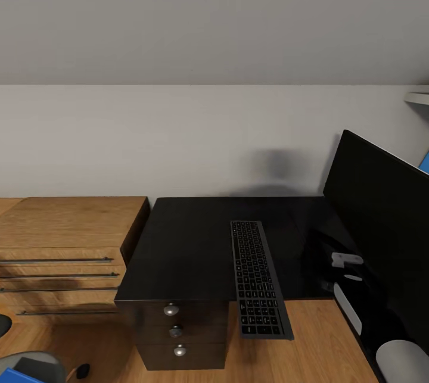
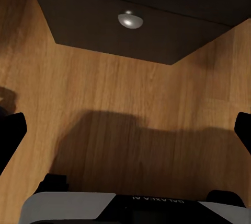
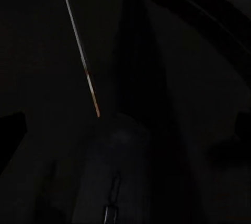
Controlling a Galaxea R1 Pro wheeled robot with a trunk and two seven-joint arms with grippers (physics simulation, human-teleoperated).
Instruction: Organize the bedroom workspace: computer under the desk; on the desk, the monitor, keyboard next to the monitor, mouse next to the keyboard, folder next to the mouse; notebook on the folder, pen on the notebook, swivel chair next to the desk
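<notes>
A black keyboard (image 1: 257,279) lies lengthwise on the black desk (image 1: 185,246), its near end jutting past the front edge. The black monitor (image 1: 381,222) stands at the desk's right end, seen at a slant. My right arm (image 1: 348,305) reaches in at the monitor's foot. In the right wrist view my right gripper (image 3: 125,135) is open close to a dark surface crossed by a thin bright line. My left gripper (image 2: 125,130) is open over the wooden floor (image 2: 125,93), facing a dark drawer with a round knob (image 2: 129,20). A blue folder (image 1: 13,376) lies on the grey swivel chair (image 1: 42,362).
A wooden dresser (image 1: 65,234) with long bar handles stands against the wall left of the desk. The desk's drawer block (image 1: 179,335) has three round knobs. A white shelf (image 1: 420,97) and something blue (image 1: 424,162) show past the monitor.
</notes>
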